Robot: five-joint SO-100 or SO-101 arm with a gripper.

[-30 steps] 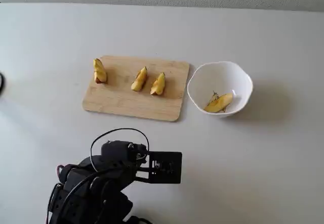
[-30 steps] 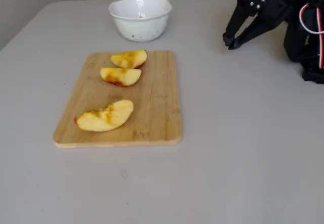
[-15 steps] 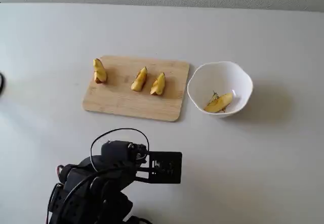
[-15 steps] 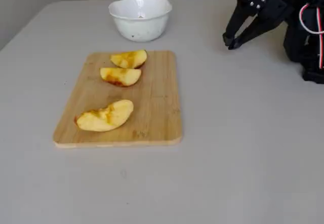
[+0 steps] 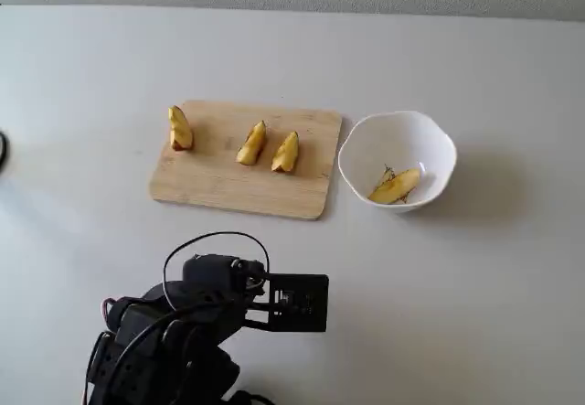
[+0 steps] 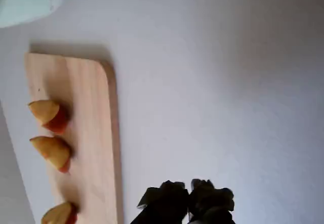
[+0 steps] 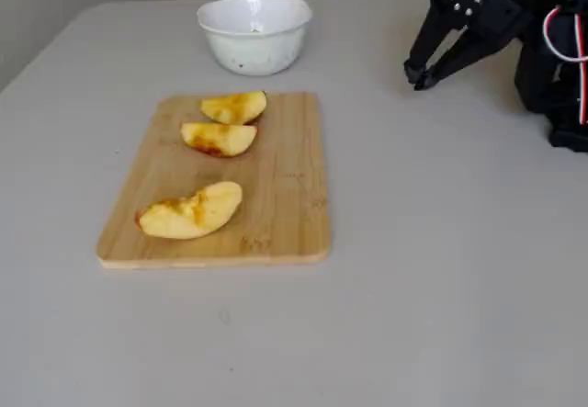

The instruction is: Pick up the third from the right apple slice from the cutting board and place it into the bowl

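Note:
The slim pale-yellow apple slice (image 5: 395, 186) lies inside the white bowl (image 5: 437, 149), to the right of the cutting board (image 5: 219, 181) in a fixed view. In the other fixed view the bowl (image 7: 255, 44) stands behind the board (image 7: 285, 177) and its inside is hidden. Three other wedges stay on the board (image 5: 180, 129) (image 5: 251, 143) (image 5: 285, 152). My gripper (image 7: 418, 76) is shut and empty, held over bare table well away from the board and the bowl. In the wrist view the gripper (image 6: 190, 198) sits at the bottom edge, right of the board (image 6: 91, 113).
The folded arm (image 5: 183, 332) sits at the table's front edge in a fixed view, with a black cable loop above it. The three wedges also show in the wrist view (image 6: 48, 115) (image 6: 51, 150) (image 6: 59, 214). The pale grey table is bare around the board and the bowl.

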